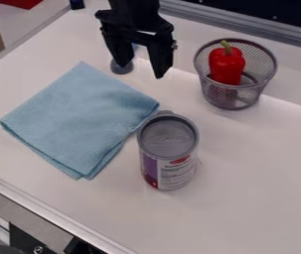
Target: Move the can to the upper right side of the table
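From where I stand, I see the black gripper (141,70) hanging over the far part of the white table (252,198), toward its far left corner. Its two fingers are wide apart, and between them there is nothing held. Behind one finger there is a small grey round thing (121,68); what it is, I cannot say exactly. The can (169,168), with a grey lid on its top, stands upright around the middle of the table, just beside the right corner of the folded light blue cloth (80,116). If the can and the cloth are touching, I cannot tell. Near the far edge, more to the right, stands a wire mesh basket (236,103). Inside it is a red bell pepper (226,68), with its green stem up.
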`<action>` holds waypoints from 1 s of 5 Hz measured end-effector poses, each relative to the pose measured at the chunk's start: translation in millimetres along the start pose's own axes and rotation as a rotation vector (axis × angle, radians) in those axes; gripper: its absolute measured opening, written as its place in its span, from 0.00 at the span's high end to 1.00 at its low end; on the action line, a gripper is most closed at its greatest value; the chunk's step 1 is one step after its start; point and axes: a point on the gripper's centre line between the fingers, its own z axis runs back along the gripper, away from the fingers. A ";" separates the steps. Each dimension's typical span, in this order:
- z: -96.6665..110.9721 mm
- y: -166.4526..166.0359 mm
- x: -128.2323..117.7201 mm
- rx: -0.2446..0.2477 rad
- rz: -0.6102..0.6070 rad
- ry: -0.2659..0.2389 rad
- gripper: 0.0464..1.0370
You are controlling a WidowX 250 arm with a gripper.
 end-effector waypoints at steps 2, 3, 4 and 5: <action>-5.1 1.8 -21.2 -0.038 -0.075 0.127 0.04; 3.1 1.1 -39.9 -0.076 -0.143 0.176 0.04; 13.8 2.1 -59.6 -0.102 -0.196 0.204 0.04; 12.7 -1.4 -81.0 -0.111 -0.300 0.233 0.04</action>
